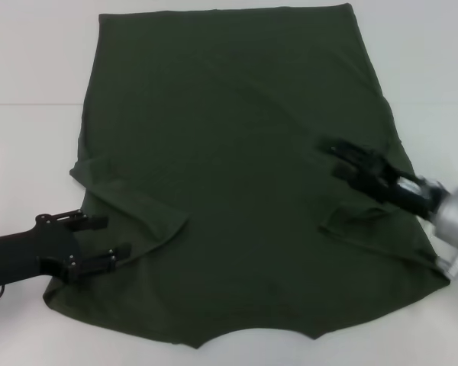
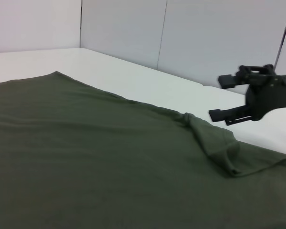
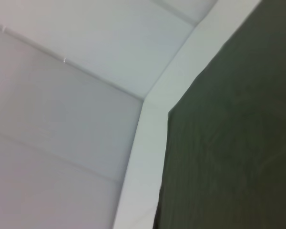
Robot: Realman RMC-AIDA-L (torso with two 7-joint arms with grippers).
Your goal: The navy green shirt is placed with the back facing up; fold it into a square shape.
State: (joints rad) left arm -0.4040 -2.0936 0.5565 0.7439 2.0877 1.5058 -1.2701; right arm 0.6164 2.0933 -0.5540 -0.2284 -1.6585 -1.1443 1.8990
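The navy green shirt (image 1: 237, 175) lies flat on the white table, hem at the far side and neckline at the near edge. Both short sleeves are folded inward: the left sleeve (image 1: 141, 210) and the right sleeve (image 1: 359, 217). My left gripper (image 1: 114, 235) is open at the shirt's near-left edge, beside the folded left sleeve, holding nothing. My right gripper (image 1: 334, 158) is open above the shirt's right side, just beyond the folded right sleeve (image 2: 214, 140). The left wrist view shows the right gripper (image 2: 226, 97) raised off the cloth. The right wrist view shows a shirt corner (image 3: 229, 143).
White table (image 1: 30, 152) borders the shirt on the left, right and far sides. Pale wall panels (image 2: 205, 38) stand behind the table. The table's edge strip (image 3: 148, 157) runs beside the shirt corner.
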